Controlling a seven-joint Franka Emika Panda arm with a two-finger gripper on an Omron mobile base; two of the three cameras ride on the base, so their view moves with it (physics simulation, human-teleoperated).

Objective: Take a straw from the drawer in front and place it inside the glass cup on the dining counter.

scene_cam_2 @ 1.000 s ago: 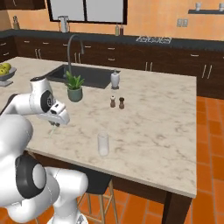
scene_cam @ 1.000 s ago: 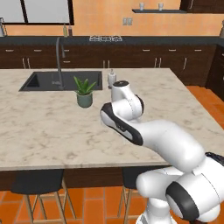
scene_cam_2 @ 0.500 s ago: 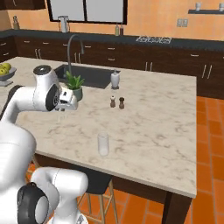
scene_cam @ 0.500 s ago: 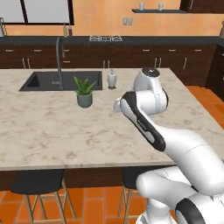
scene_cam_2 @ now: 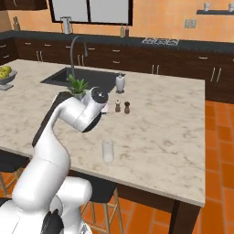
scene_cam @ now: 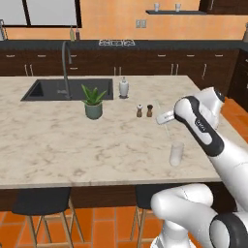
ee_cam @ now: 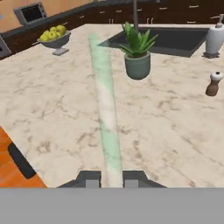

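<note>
In the hand view my gripper (ee_cam: 112, 181) is shut on the straw (ee_cam: 105, 100), a thin pale stick that runs from between the fingertips (ee_cam: 92, 181) up across the picture. The gripper (scene_cam: 164, 117) hovers over the beige marble dining counter (scene_cam: 58, 145), just right of the shakers. The glass cup (scene_cam: 177, 153) stands upright near the counter's front edge, below and slightly right of the hand. From the right base view the cup (scene_cam_2: 108, 150) sits clear of my wrist and does not hide the gripper (scene_cam_2: 105, 109).
A potted plant (scene_cam: 93, 102) stands by the sink (scene_cam: 68, 89). Two small brown shakers (scene_cam: 144, 111) and a white bottle (scene_cam: 124, 87) sit mid-counter. A fruit bowl (scene_cam_2: 5, 75) is at the far left edge. Black stools (scene_cam: 43, 201) stand under the front edge.
My arm has swung to the right over the counter with the straw, from in front of the plant to beside the shakers, closer to the glass cup.
</note>
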